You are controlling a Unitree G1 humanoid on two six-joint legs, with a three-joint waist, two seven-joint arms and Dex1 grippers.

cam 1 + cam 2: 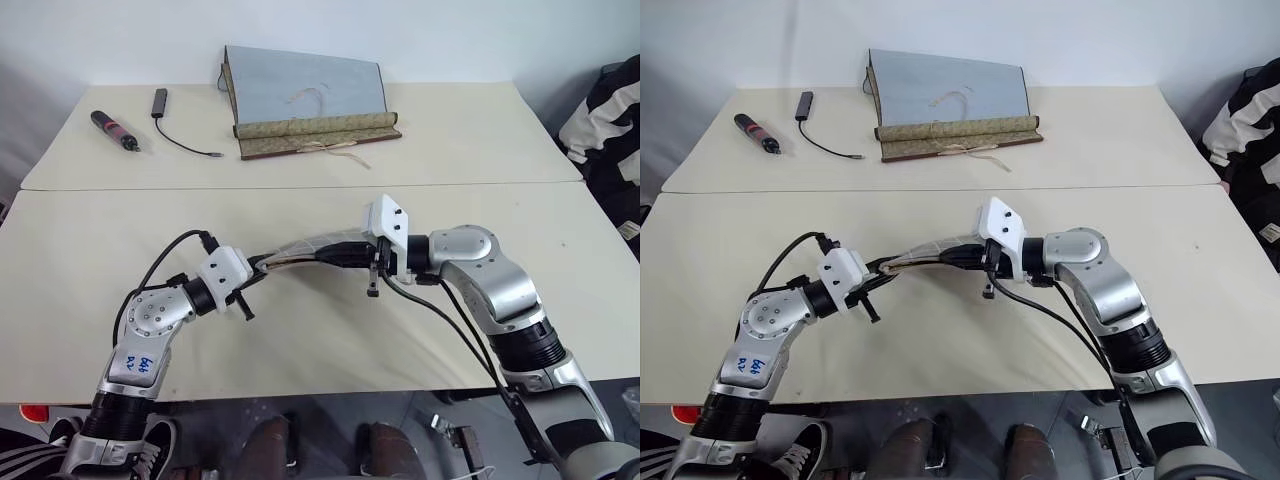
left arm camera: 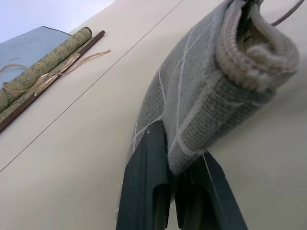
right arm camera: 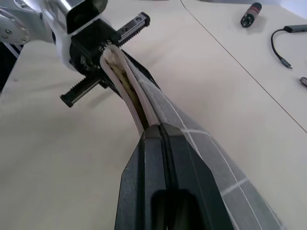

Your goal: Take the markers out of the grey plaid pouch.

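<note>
Taking markers out of grey plaid pouch (image 1: 305,248)

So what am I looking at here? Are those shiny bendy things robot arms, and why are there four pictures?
Yes, they are a robot's two arms. Two pictures come from cameras in its head, looking down over a pale table. The other two come from small cameras on its wrists, so they look very close up.

At the end of each arm is a tool with two black fingers. The left tool is shut on the grey plaid pouch, at one end, holding it up above the table; the right tool is shut but empty, its fingers at the pouch's opening. From the right wrist you can see the pouch's long edge gaping a little.

At the far side lie a grey-blue scroll mat, a black pen-like tool with red bands and a thin black cable.
</note>
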